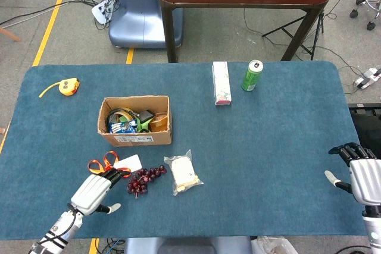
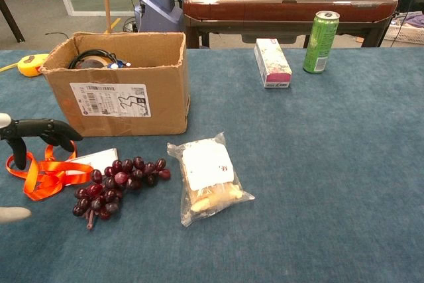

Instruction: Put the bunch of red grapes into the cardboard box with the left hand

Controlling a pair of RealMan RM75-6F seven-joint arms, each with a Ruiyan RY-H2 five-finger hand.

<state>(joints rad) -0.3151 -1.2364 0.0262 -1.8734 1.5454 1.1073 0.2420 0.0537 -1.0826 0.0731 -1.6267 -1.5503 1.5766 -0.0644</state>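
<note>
A bunch of dark red grapes (image 1: 143, 179) (image 2: 116, 185) lies on the blue table just in front of the open cardboard box (image 1: 135, 121) (image 2: 116, 84), which holds cables and packets. My left hand (image 1: 94, 190) (image 2: 36, 134) hovers just left of the grapes, over an orange ribbon; its fingers are spread and it holds nothing. My right hand (image 1: 362, 176) sits at the table's far right edge, open and empty; the chest view does not show it.
An orange ribbon (image 2: 43, 170) and a white card (image 2: 96, 160) lie left of the grapes. A clear bagged snack (image 2: 207, 177) lies to their right. A pink carton (image 1: 221, 82), a green can (image 1: 252, 75) and a yellow tape measure (image 1: 66, 87) stand farther back.
</note>
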